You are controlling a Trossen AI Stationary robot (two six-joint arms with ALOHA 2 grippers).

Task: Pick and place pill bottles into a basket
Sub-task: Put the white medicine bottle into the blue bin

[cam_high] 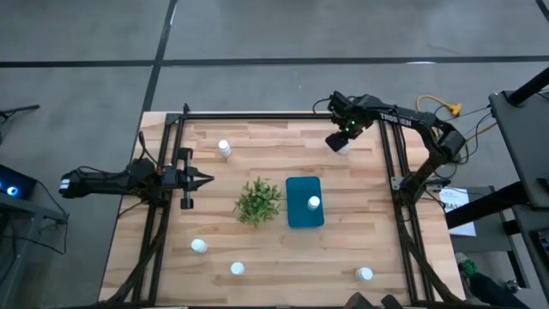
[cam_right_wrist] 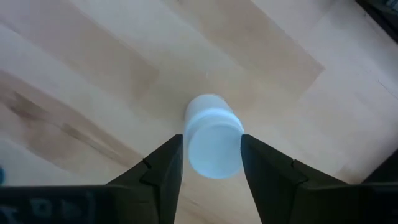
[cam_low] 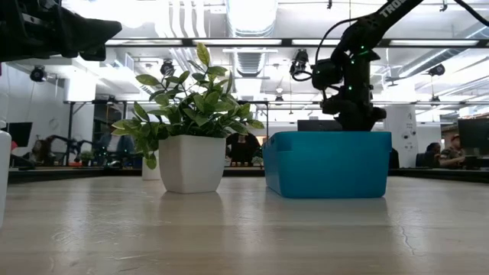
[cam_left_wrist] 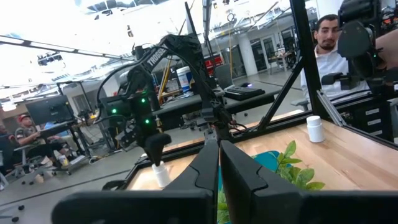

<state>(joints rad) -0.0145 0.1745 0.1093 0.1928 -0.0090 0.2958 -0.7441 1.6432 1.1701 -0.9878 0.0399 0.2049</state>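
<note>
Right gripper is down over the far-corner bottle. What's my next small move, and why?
Probably open the right gripper wider. In the right wrist view, its fingers flank the pill bottle on both sides, with slim gaps showing, and the bottle stands upright on the table. Lift only once it is pinched, then carry it to the basket.

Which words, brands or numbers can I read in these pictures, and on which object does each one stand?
"TROSSEN": white letters on the right arm, readable in the high view.
"TRO": the start of the same brand on that arm, cut off at the top edge of the low view.
White letters on that arm in the left wrist view: "TROSSEN" again.
Pill bottles, basket and plant: no text visible.
</note>
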